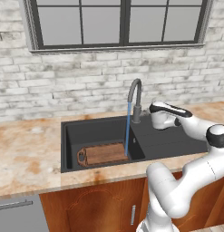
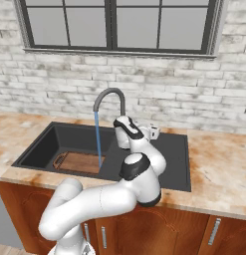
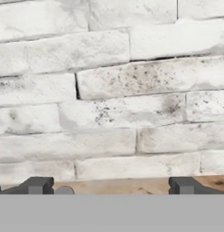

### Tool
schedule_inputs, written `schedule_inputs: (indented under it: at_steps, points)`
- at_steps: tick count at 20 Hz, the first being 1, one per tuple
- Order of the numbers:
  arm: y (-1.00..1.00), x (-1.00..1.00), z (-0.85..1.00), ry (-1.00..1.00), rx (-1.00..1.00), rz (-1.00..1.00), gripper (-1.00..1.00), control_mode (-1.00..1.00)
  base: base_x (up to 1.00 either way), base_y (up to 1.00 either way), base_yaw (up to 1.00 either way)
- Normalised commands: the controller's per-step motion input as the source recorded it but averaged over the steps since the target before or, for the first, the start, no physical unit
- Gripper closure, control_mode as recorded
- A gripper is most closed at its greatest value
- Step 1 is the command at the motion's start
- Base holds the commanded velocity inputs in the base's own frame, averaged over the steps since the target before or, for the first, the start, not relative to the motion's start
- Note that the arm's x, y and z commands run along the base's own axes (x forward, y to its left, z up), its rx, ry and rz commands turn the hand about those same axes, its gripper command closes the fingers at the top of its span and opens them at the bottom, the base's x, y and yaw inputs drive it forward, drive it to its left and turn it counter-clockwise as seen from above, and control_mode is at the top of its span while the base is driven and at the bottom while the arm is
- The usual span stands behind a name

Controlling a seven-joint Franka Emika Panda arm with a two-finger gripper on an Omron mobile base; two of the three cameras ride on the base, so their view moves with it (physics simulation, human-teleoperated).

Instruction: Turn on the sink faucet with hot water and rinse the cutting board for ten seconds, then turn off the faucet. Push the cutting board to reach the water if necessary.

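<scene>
Dark sink [image 1: 99,131] set into the marbled tabletop [image 1: 27,154], under a window [image 1: 118,20] in a whitewashed brick wall [image 1: 77,81]. Grey gooseneck faucet [image 1: 136,97] standing at the sink's back rim, where basin meets ribbed drainboard, spout arched out over the basin. Running: thin blue water [image 1: 127,129] dropping straight from the spout tip to the basin floor.

Cutting board [image 1: 103,154] lying flat on the basin floor, toward the front wall of the sink, looped handle pointing away from the faucet. Stream landing at the board's end nearest the faucet; from the right base view, the water [image 2: 98,139] meets the near corner of the cutting board [image 2: 79,162] there. Touching the wood or just past its edge: hard to tell.

Tool [image 1: 154,118] held just beside the faucet base, on the drainboard side, level with the lower stem. Seen from the right base view as the tool [image 2: 153,131] poking out beyond the wrist, right of the faucet [image 2: 112,99]. From the hand view, aimed at the brick wall [image 3: 109,90], with a strip of tabletop [image 3: 131,185] low in frame and the two dark fingertips [image 3: 38,185] set wide apart. Jaws open, nothing between them. Faucet lever not made out clearly; contact with it cannot be told.

Wooden cabinet doors [image 1: 109,208] below the sink front.
</scene>
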Motion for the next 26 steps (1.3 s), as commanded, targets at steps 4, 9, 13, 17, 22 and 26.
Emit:
schedule_inputs:
  at_steps: [4, 9, 13, 17, 22, 26]
  points:
    - [-0.26, 0.0, 0.0, 0.0, 0.0, 0.0, -1.0, -1.0, 0.0, 0.0, 0.0]
    - [-0.26, 0.0, 0.0, 0.0, 0.0, 0.0, -1.0, -1.0, 0.0, 0.0, 0.0]
    - [-0.31, 0.0, 0.0, 0.0, 0.0, 0.0, -1.0, -1.0, 0.0, 0.0, 0.0]
    - [-0.11, 0.0, 0.0, 0.0, 0.0, 0.0, -1.0, -1.0, 0.0, 0.0, 0.0]
    - [0.0, 0.0, 0.0, 0.0, 0.0, 0.0, -1.0, -1.0, 0.0, 0.0, 0.0]
    - [0.0, 0.0, 0.04, 0.06, 0.0, 0.0, -1.0, -1.0, 0.0, 0.0, 0.0]
